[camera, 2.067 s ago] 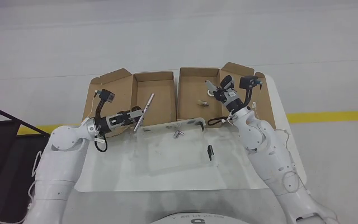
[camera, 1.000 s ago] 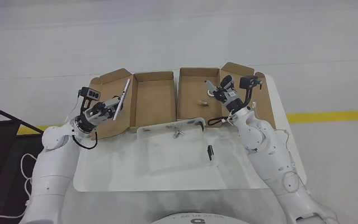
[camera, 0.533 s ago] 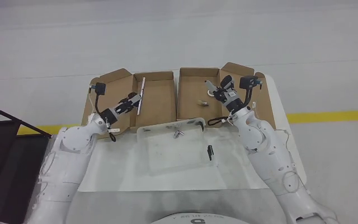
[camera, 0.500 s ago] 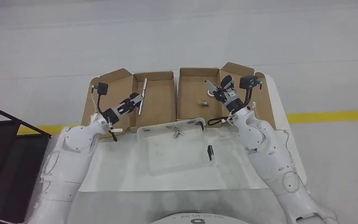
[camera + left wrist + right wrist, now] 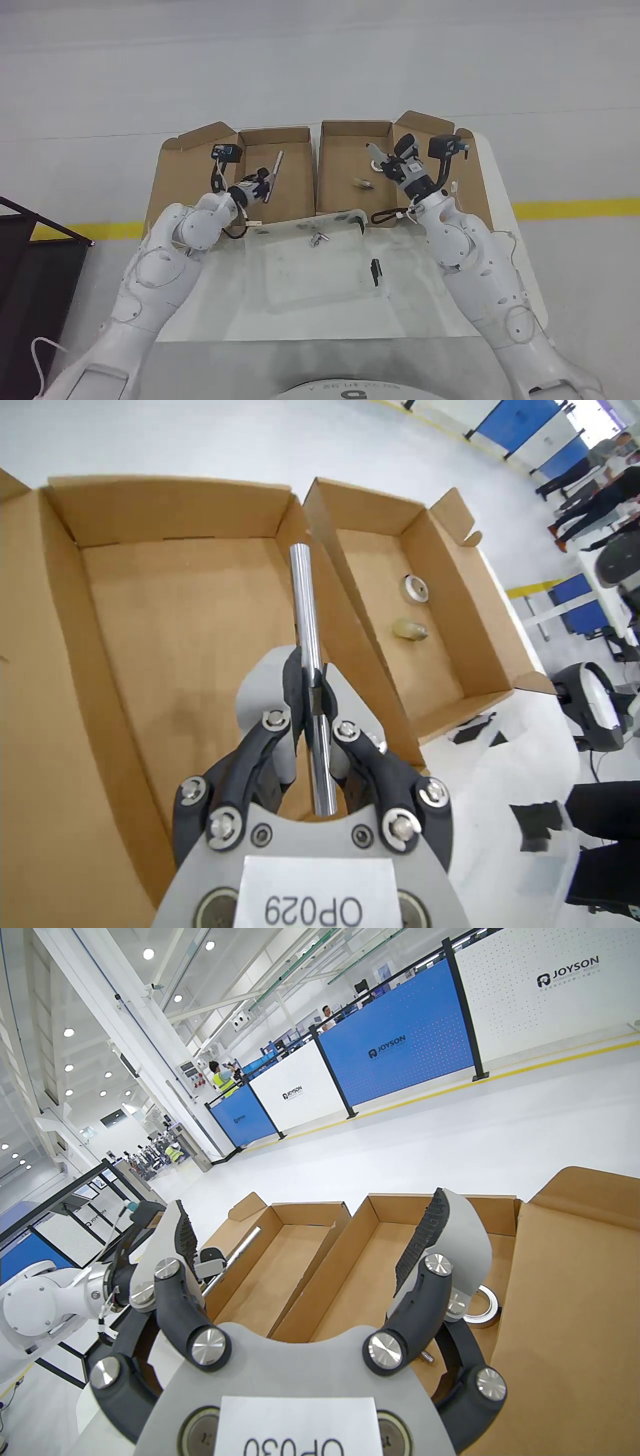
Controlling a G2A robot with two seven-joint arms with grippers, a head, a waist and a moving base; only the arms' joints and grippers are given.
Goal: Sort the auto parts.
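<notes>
The left wrist view shows what the top view blurs: the left pincer [image 5: 311,680] is clamped on a bright metal rod [image 5: 306,600] near its lower half, the rod's free end pointing to 12 o'clock above the left box [image 5: 175,625], and in the right box [image 5: 380,565] lie a metal ring [image 5: 414,589] and an amber part [image 5: 410,630], apart from each other. The right wrist view shows the right pincer [image 5: 310,1213] with fingers spread wide and nothing between them, above the right box. In the top view, the rod [image 5: 274,172] has shifted toward 3 o'clock since 0.5 s ago, from the box's 9 o'clock wall to mid-box; the right arm has not moved. Cardboard floor shows on both sides of the rod. At 6 o'clock of the boxes, a clear tray [image 5: 300,285] on the desk holds a small silver part [image 5: 376,272].
</notes>
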